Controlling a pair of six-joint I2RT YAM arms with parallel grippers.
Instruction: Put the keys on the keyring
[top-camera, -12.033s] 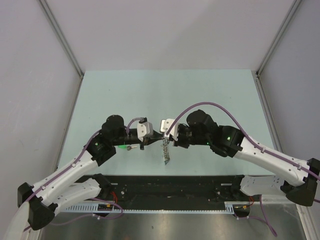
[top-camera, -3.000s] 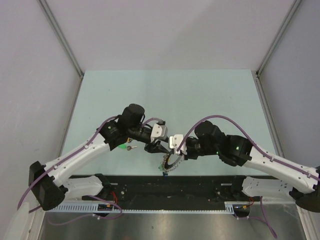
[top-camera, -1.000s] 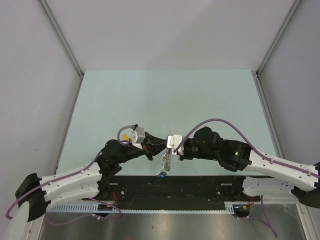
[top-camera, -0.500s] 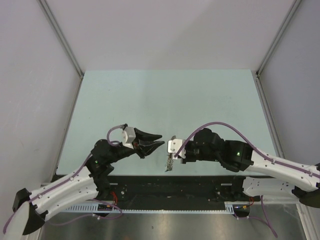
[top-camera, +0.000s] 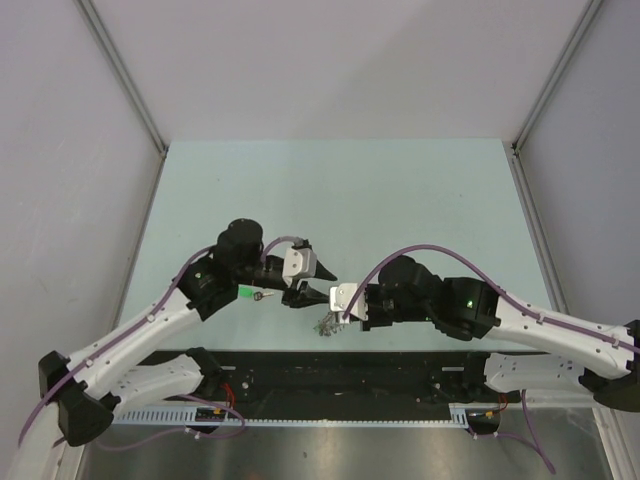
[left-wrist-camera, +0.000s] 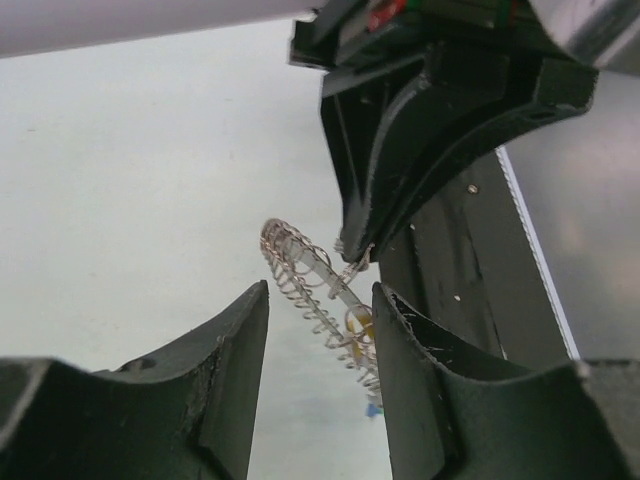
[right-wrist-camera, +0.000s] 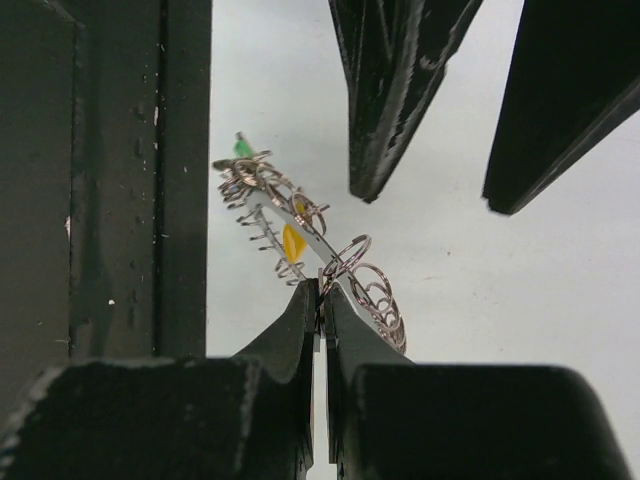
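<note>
The keyring (right-wrist-camera: 352, 258) is a metal strip strung with several small wire rings. A yellow key head (right-wrist-camera: 292, 242) and a green one (right-wrist-camera: 242, 147) sit among its rings. My right gripper (right-wrist-camera: 322, 290) is shut on a ring near its middle. In the top view the bunch (top-camera: 325, 324) hangs low at the table's near edge, under my right gripper (top-camera: 338, 306). My left gripper (top-camera: 318, 283) is open and empty just beyond it. In the left wrist view the keyring (left-wrist-camera: 305, 275) shows between and beyond my open fingers (left-wrist-camera: 230, 370). A green-headed key (top-camera: 246, 293) lies loose on the table.
A black rail (top-camera: 400, 365) runs along the table's near edge, right below the keyring. A second small key (top-camera: 263, 296) lies beside the green-headed one, under my left arm. The pale green table (top-camera: 400, 200) stretches behind both arms.
My left gripper has stayed near the keyring and opened, and is now closing. My right gripper has held the keyring throughout and shifted slightly toward the table's near edge, the bunch now lower.
</note>
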